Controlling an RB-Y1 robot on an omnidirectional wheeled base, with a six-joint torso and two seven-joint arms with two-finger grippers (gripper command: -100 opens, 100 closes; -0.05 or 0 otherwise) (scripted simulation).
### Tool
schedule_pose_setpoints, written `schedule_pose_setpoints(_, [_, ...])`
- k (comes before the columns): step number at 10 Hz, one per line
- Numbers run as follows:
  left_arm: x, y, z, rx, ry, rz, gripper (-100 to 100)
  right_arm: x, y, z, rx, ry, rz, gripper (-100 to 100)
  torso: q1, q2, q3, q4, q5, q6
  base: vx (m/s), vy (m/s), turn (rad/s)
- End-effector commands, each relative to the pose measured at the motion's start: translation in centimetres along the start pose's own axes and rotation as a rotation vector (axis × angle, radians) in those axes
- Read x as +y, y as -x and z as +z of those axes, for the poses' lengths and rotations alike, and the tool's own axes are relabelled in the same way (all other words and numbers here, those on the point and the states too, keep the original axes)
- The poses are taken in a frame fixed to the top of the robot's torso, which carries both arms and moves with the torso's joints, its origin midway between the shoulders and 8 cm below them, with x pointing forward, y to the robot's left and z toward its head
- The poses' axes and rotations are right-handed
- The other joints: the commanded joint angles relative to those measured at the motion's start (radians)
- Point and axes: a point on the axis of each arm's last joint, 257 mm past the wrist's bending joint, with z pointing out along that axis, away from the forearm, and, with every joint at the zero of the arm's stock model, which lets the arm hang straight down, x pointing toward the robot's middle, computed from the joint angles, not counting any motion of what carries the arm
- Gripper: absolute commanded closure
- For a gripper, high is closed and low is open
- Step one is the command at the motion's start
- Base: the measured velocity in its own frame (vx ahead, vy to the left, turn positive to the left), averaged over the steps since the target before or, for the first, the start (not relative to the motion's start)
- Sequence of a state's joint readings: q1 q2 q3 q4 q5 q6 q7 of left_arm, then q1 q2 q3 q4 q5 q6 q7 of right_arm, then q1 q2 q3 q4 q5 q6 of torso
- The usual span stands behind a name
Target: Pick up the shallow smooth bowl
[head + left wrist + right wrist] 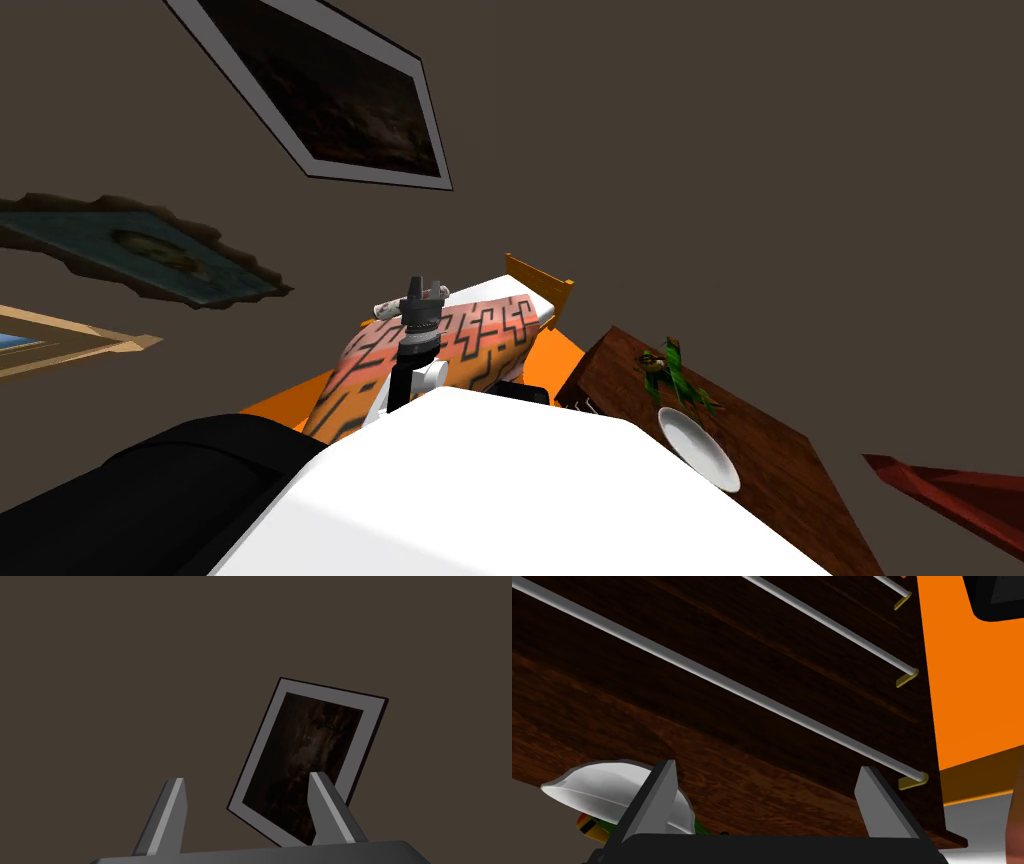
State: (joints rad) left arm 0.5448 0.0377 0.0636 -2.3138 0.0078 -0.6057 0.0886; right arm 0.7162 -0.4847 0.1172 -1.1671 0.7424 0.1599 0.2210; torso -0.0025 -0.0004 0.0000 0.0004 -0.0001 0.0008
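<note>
Head view places the bowl (pixel 698 448), white and shallow, on the dark wood top of the chest of drawers (pixel 770 455), to our right and close to the near edge. It sits upright, with its rim just beside the green object (pixel 676 376), which lies further back on the same top.

Right wrist view shows the bowl (pixel 592 786) in profile: a low, plain, unbroken wall flaring to a thin rim, partly behind one finger.

We judge it rigid, light and slick, and likely to chip if knocked or dropped. The outer wall offers no purchase. The thin rim is the sound hold, with one finger inside and one outside, taken on the side away from the green object.

The right gripper (pixel 767 766) stands spread wide with nothing between its fingers. It faces the drawer fronts and their silver bar handles (pixel 792 713). The bowl lies outside the gap, so we judge the hand must be re-aimed before any closing.

The left gripper (pixel 245 778) is raised ahead of us and points at the wall, fingers also apart and empty.
</note>
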Motion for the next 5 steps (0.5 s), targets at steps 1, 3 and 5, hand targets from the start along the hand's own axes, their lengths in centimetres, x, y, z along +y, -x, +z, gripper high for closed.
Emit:
schedule_pose_setpoints(1, [0.0, 0.0, 0.0, 0.000, 0.000, 0.000, 0, -2.0, -1.5, 0.0, 0.031, -0.032, -0.034, -100, 0.000, 0.000, 0.000, 0.000, 0.000, 0.000, 0.038, -0.039, 0.230])
schedule_pose_setpoints(3, [0.0, 0.0, 0.0, 0.000, 0.000, 0.000, 0, -4.2, -3.7, -0.4, 0.073, -0.078, -0.096, -100, -0.001, 0.000, 0.000, 0.000, 0.000, 0.001, 0.034, -0.037, 0.144])
schedule_pose_setpoints(5, [0.0, 0.0, 0.0, 0.000, 0.000, 0.000, 0, -8.4, -7.9, -1.7, 0.165, -0.159, -0.214, -100, -0.004, -0.003, -0.002, -0.001, -0.001, 0.000, 0.080, -0.097, 0.420])
